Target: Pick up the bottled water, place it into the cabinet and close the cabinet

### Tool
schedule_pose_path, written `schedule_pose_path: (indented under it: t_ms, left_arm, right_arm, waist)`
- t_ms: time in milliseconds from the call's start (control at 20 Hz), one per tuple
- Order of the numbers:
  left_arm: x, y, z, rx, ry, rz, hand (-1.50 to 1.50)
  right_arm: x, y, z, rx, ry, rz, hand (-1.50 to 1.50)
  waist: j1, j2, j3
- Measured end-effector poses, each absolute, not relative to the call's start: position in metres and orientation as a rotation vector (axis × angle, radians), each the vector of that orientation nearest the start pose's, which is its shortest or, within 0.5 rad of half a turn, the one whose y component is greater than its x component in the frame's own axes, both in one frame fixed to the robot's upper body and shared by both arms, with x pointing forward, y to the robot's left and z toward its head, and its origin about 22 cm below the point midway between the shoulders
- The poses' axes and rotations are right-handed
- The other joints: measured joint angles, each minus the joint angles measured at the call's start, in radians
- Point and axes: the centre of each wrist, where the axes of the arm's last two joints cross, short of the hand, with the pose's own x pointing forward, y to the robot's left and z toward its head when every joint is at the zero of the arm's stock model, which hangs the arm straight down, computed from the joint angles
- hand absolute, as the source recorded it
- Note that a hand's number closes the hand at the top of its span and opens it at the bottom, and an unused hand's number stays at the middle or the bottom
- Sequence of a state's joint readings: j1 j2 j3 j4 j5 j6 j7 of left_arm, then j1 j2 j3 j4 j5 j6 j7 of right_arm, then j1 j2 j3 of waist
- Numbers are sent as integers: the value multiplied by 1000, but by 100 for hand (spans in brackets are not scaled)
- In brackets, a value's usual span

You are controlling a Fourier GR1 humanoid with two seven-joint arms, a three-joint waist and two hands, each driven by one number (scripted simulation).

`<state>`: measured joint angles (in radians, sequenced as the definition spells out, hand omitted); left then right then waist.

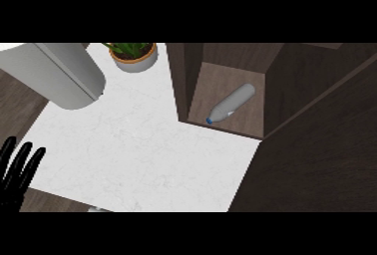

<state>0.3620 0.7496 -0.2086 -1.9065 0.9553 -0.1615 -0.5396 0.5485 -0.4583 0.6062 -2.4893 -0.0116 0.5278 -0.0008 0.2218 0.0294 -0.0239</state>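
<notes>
The bottled water [231, 103] is a grey bottle with a blue cap. It lies on its side on the floor of the open dark wood cabinet [221, 64], cap pointing toward the front. The cabinet door [316, 149] stands open to the right of the compartment. My left hand [16, 172] shows at the lower left edge, open with fingers up, resting far from the bottle. The right hand does not show.
A white marble counter [140, 149] fills the middle. A large grey cylinder-shaped object [55, 72] lies at the upper left. A potted plant [134, 55] stands at the back, just left of the cabinet's side wall.
</notes>
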Motion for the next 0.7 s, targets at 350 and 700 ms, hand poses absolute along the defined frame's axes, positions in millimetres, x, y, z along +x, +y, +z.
schedule_pose_path:
  t_ms: [350, 700]
  left_arm:
    - [155, 333, 61, -530, -1854, 87, -150]
    - [156, 339, 62, -531, -1853, 87, -150]
  right_arm:
    - [85, -194, 135, 789, -1636, 1058, 150]
    - [91, -195, 139, 787, -1632, 1149, 150]
  waist:
    - [12, -3, -3]
    - [14, -2, -7]
